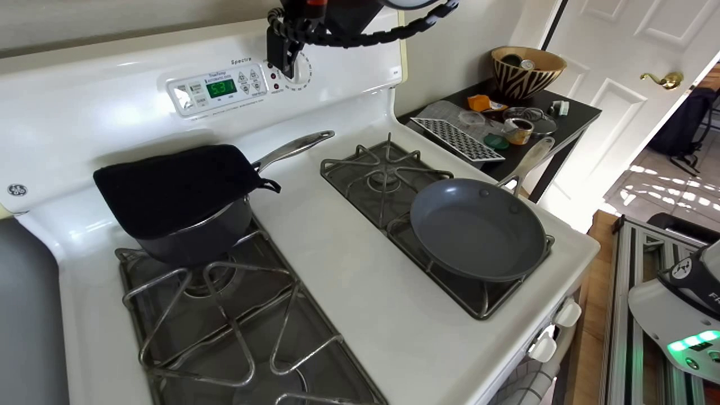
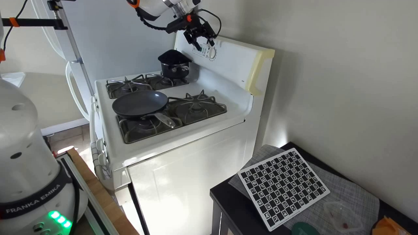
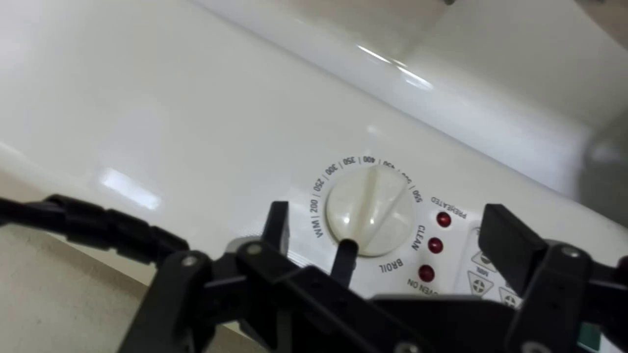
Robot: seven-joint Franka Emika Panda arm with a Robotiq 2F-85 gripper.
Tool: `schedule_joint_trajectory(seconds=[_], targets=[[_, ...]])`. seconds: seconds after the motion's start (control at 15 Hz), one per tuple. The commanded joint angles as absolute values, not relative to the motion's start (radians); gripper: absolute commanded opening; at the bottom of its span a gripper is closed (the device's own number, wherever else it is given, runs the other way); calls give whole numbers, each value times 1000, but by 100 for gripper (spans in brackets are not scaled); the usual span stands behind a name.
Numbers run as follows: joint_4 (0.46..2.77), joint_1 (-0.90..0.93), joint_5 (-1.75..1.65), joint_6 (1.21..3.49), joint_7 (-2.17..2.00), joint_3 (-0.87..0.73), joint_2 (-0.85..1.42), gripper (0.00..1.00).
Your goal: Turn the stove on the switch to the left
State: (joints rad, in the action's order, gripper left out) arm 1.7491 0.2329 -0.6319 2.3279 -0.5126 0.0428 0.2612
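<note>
On the stove (image 1: 360,270), at its left rear, stands a dark pot (image 1: 208,236) with a black cloth (image 1: 169,185) laid over its top and its handle (image 1: 295,148) aimed at the stove's right. Left grates (image 1: 230,320) run from under the pot to the stove's front. Along the stove's back panel (image 1: 84,112) come, left to right, a green display (image 1: 220,88), three red lights (image 3: 435,245) and a white dial (image 3: 371,211). At that panel hangs the pincer (image 3: 386,215), spread wide; the wrist view shows the dial within its gap, but whether it touches the stove I cannot tell. Right grates (image 1: 385,171) show at the stove's right rear; at its right front they carry a grey pan (image 1: 478,228), turned with its handle toward the stove's right side. White knobs (image 1: 567,313) stick out from the stove's front, near a checked towel (image 1: 526,385). Beyond the stove's right side, a black surface (image 2: 233,203) holds a checkered board (image 1: 458,139), an orange packet (image 1: 480,103), a green lid (image 1: 496,141) and a striped bowl (image 1: 523,84). Before the stove sits the robot base (image 1: 658,315); behind the stove rises the wall (image 2: 326,81).
</note>
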Motion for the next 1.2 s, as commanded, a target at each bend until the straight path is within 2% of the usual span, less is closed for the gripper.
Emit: schedule_joint_trajectory(seconds=[0.0,0.07,0.27,0.47,0.53,0.67,0.93,1.13], targets=[[1733,240,-595,2333,-560,43,278,100],[1731,241,-594,2331,-571,40,281,100],[1729,240,-598,2338,-601,33,291,69],[1729,240,-599,2348,-614,30,300,51],[1730,240,-600,2353,-619,29,302,48],[1729,240,-609,2367,-628,25,305,53],[1731,239,-615,2391,-633,12,308,50],[1736,239,-615,2404,-636,5,307,42]])
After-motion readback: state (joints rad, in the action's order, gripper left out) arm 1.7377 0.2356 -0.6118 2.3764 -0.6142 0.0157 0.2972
